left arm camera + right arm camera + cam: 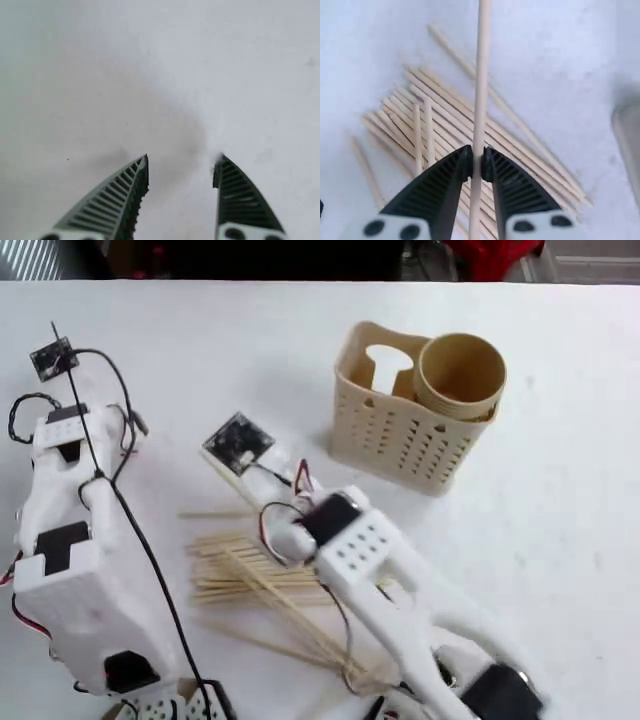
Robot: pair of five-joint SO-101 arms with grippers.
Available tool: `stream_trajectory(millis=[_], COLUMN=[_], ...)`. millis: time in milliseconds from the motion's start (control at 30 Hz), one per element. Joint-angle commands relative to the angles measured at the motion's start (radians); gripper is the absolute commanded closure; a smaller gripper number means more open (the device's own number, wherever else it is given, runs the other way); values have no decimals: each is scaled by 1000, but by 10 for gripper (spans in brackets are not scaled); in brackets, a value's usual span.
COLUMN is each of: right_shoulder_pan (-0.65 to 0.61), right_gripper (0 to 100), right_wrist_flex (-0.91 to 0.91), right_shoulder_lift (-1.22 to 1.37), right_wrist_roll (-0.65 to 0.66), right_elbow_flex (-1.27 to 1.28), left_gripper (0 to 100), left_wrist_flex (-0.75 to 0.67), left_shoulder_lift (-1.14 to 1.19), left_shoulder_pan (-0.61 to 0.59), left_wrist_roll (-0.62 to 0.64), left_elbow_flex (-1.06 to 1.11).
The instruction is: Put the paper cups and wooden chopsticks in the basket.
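Right wrist view: right gripper [477,151] clamped on one chopstick [482,60] above the pile [440,107]; left gripper [182,159] agape, empty. Advice: lift clear, lower tip-first into basket [390,440].

A loose pile of wooden chopsticks [235,572] is being carried by the white counter [560,390] toward its front, while a cream perforated basket [400,445] is being borne farther back.

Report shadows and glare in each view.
High view: a soft shadow hugs the base of the beige perforated plastic basket on the white table; no glare. Left wrist view: a broad diffuse shadow darkens the table ahead of the open left gripper. Right wrist view: the wooden chopstick clamped in the right gripper is evenly lit.
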Motion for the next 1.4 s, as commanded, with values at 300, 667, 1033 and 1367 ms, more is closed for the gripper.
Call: stream_trajectory(millis=[300,667,1033,1367], right_shoulder_pan=[306,343,522,553], right_gripper=[982,981,981,981], right_wrist_flex=[81,-539,-837,-912], right_shoulder_lift=[-341,-15,90,88], right_wrist_roll=[-3,-3,-5,-5], right_elbow_flex=[-408,-571,-345,-196], left_gripper=[777,777,777,777], left_wrist_flex=[-21,-21,-21,-21], left_shoulder_lift=[-5,-5,-5,-5], left_shoulder_pan=[-4,-4,15,15], left_wrist_roll=[11,11,11,11], left_elbow_flex=[-49,-49,-49,-49])
